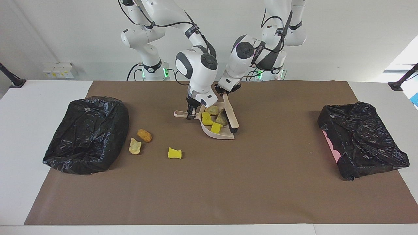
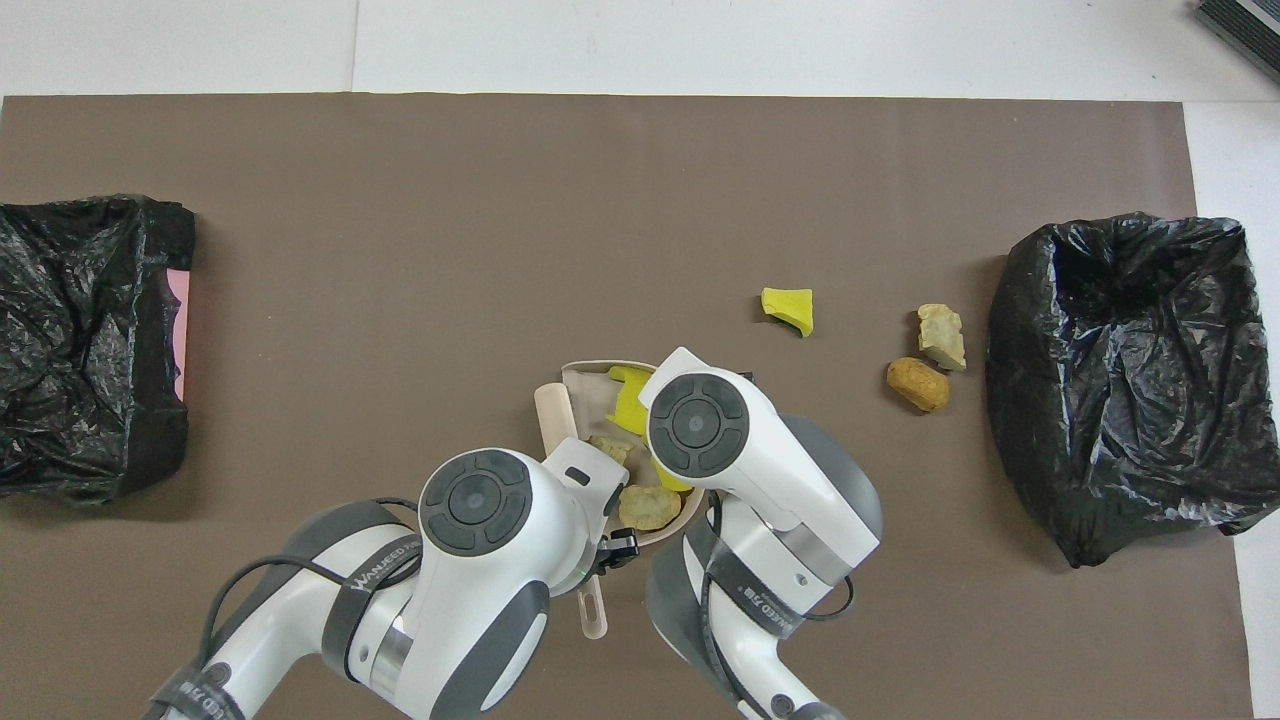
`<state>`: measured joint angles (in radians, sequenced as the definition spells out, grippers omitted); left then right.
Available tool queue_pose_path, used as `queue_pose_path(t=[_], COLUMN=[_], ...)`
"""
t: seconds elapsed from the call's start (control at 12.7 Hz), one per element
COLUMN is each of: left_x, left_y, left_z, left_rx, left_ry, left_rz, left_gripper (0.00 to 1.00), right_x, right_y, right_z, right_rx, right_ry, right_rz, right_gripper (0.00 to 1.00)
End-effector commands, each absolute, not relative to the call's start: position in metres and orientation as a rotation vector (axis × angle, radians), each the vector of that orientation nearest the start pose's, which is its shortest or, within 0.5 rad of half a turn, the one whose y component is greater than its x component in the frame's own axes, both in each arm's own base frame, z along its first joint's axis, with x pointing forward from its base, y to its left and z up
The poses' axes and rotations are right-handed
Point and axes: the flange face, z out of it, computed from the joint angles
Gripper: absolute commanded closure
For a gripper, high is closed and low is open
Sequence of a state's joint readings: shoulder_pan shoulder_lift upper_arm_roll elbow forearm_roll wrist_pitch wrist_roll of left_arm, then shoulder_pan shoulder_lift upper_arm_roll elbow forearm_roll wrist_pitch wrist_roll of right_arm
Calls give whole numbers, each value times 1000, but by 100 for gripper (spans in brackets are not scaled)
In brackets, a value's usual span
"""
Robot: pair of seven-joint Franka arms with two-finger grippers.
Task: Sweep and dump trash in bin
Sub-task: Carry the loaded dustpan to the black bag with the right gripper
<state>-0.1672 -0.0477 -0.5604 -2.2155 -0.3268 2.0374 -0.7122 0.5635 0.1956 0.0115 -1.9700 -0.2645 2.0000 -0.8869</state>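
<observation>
- A black-lined bin (image 1: 86,133) is sitting at the right arm's end of the table, and nothing can be made out inside it, so no dumping appears done.
- Three scraps are still lying loose on the brown mat (image 1: 209,182) beside that bin: a tan lump (image 1: 135,146), an orange-brown lump (image 1: 144,135) and a yellow sponge chunk (image 1: 174,153); these are waiting to be swept.
- The right gripper (image 1: 190,115) is clamping the dustpan (image 1: 214,133) by its handle, fingers closed on it, with the pan looking tilted at mid-table.
- Four scraps are lying in the pan: two yellow sponge pieces (image 1: 206,118) and two tan bread-like lumps (image 1: 212,110), so roughly half the collecting is looking finished.
- The left gripper (image 1: 225,91) is gripping the brush (image 1: 231,114) by its handle, fingers shut on it, with the black bristles resting at the pan's edge.
- A second black-bagged bin (image 1: 361,138) is sitting at the left arm's end, untouched.
</observation>
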Motion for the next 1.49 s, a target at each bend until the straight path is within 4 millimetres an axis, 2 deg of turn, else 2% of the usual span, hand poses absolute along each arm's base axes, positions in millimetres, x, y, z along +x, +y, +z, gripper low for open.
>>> queue_pose_path(t=[0.0,0.31,0.39,0.63,0.78,0.94,1.1,1.18,1.41], left_x=[375,356,341,290,259,243,218,216,211], left_y=[-316,-309,-310,-331,-343,-355,-371,-376,-379], left_z=[418,415,410,389,373,366,351,349,345], left_rx=[-3191,-3184,-3170,-3125,-3082,-3078,-3111,-3144,-3158], left_ry=[-284,-198,-163,-42,15,-49,-101,-158,-175], left_rz=[425,382,343,248,245,219,217,197,224], left_gripper=[100,100,100,100,100,100,100,100,100], right_x=[504,529,539,565,582,596,602,602,592], right_y=[281,247,230,174,127,66,9,-20,-105], right_z=[380,406,413,436,455,472,481,484,483], right_rx=[2087,2132,2149,2204,2217,2249,2249,2243,2296], right_ry=[2096,2155,2176,2230,2245,2235,2231,2242,2208], right_rz=[-255,-200,-194,-148,-146,-110,-89,-87,-100], right_gripper=[100,100,100,100,100,100,100,100,100])
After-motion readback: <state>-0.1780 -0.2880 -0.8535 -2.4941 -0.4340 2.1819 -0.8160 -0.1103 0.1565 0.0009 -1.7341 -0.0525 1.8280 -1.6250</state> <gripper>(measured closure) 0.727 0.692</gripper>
